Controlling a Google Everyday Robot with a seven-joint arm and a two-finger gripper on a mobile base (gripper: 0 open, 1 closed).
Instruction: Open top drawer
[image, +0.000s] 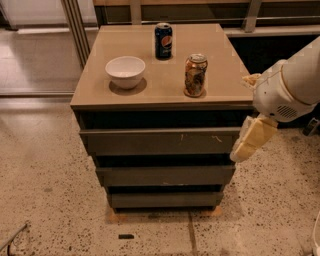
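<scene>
camera view looks down on a low grey cabinet (91, 150) with a tan top (165, 95) and three drawer fronts stacked one under another. the gripper (243, 118) hangs in the air at the cabinet's front right corner, on a white rounded wrist (282, 95) that comes in from the right edge. one pale yellow finger (254, 140) points down and to the left, and only the small tip of the other shows above it. the two stand well apart and hold nothing, so the gripper is open.

the top drawer (160, 142) lies just left of the gripper, at about the height of the lower finger. its right end is close beside that finger, and whether they touch cannot be told. the drawer looks pushed in under the overhang of the top, with a dark gap above it and pale scratch marks on the half nearer the gripper. the middle drawer (165, 176) and bottom drawer (162, 200) sit lower and to the left of the gripper.

on the top, a brown can (195, 75) stands upright, the nearest thing to the gripper. a blue can (163, 41) stands further back, and a white bowl (125, 71) is further left. a small dark object (126, 236) lies on the speckled floor (45, 190), well below and left of the gripper.
</scene>
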